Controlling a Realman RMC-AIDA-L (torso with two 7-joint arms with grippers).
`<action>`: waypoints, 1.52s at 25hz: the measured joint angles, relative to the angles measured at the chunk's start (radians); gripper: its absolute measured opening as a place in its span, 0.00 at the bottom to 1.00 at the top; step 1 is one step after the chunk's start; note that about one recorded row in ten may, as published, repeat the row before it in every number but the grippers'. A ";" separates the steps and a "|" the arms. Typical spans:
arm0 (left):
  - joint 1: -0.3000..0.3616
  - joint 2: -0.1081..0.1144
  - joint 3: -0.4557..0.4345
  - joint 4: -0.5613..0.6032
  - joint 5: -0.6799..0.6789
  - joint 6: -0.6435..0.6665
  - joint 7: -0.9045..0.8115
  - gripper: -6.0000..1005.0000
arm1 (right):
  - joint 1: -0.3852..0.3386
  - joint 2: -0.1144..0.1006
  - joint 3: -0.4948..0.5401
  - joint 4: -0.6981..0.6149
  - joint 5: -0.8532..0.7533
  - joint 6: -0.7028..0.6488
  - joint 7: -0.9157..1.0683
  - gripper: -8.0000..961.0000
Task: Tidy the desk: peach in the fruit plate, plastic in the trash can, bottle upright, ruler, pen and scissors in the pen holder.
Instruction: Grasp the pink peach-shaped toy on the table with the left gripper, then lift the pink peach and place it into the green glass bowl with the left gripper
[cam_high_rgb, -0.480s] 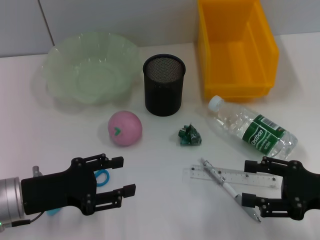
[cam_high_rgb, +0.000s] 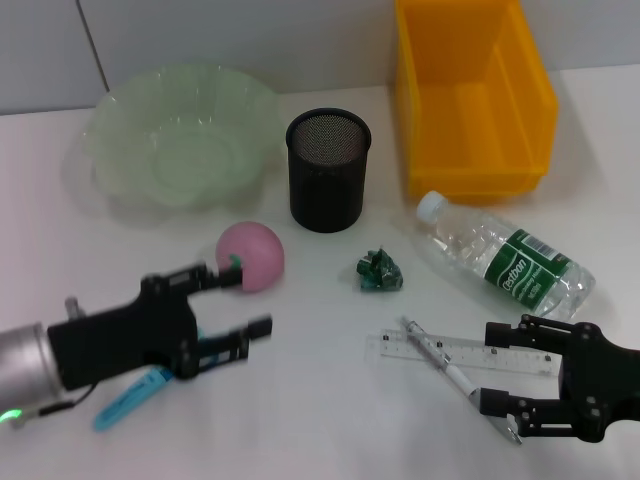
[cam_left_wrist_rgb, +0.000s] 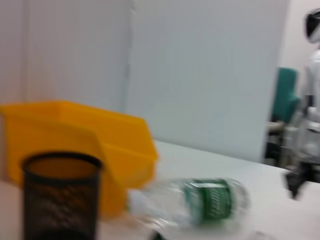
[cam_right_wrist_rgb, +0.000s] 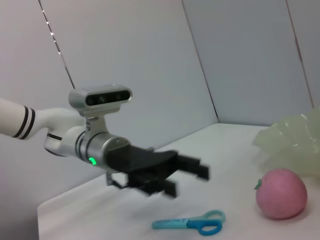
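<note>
The left gripper (cam_high_rgb: 232, 303) hangs with its fingers spread and holding nothing, the upper fingertip close beside the peach (cam_high_rgb: 251, 256), which sits on the table just ahead of it; that pose suggests the peach is the first target, since the fruit plate (cam_high_rgb: 180, 135) lies beyond it and well apart. The scissors (cam_high_rgb: 131, 398) lie flat under and behind that gripper, blue handles toward the fingers, not touched. The right gripper (cam_high_rgb: 498, 372) waits low near the front edge, fingers parted and empty, its tips just beside the pen (cam_high_rgb: 442, 365), which lies crossed over the ruler (cam_high_rgb: 466, 353); probably it is placed there to take those two next. Past its fingers the bottle (cam_high_rgb: 505, 256) lies on its side, cap pointing toward the pen holder (cam_high_rgb: 328, 170); the yellow bin (cam_high_rgb: 468, 95) stands behind it. The crumpled green plastic (cam_high_rgb: 379, 271) rests between the two grippers, apart from both. Nothing blocks the way from peach to plate; the pen holder stands to one side of that path.
</note>
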 joint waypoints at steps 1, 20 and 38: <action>-0.010 -0.002 0.009 -0.020 -0.038 -0.032 0.035 0.72 | 0.001 0.001 0.000 0.001 0.000 0.000 0.000 0.86; -0.155 -0.004 0.022 -0.300 -0.279 -0.322 0.443 0.72 | 0.002 0.003 -0.002 0.006 0.000 0.002 0.000 0.86; -0.226 -0.004 0.013 -0.383 -0.283 -0.517 0.435 0.65 | 0.002 0.006 -0.002 0.006 -0.014 0.003 0.000 0.86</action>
